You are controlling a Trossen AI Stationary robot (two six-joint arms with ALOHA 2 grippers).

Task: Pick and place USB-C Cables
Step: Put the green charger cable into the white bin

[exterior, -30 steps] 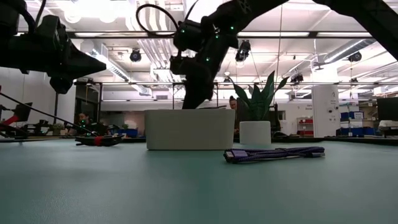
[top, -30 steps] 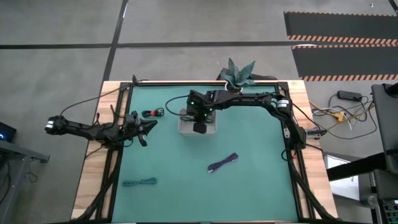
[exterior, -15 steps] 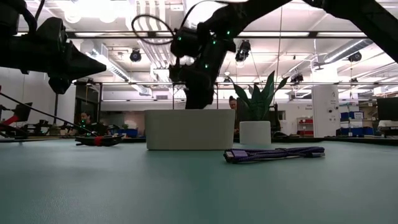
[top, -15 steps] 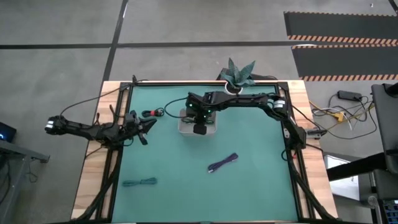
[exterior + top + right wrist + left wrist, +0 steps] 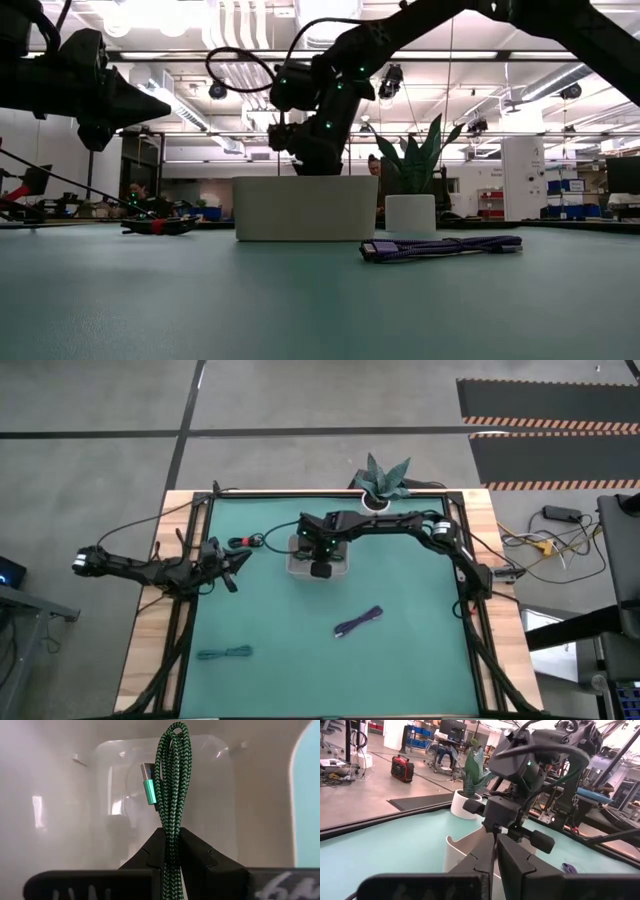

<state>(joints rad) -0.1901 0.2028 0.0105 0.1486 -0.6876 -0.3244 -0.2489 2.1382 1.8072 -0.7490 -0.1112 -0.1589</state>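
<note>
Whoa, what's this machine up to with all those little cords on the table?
The right gripper is shut on the dark green cable and holds it over the white tray near the far side of the green table. The left gripper waits shut at the table's left side. The purple cable, the teal cable and the red-and-black cable lie on the table.

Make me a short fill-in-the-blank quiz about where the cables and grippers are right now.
1. The right gripper is shut on the ____ cable.
2. That gripper hangs over the white ____.
3. The purple cable lies on the ____, outside the tray.
4. The left gripper has its jaws ____ and holds nothing.

Answers: green; tray; mat; shut
</note>
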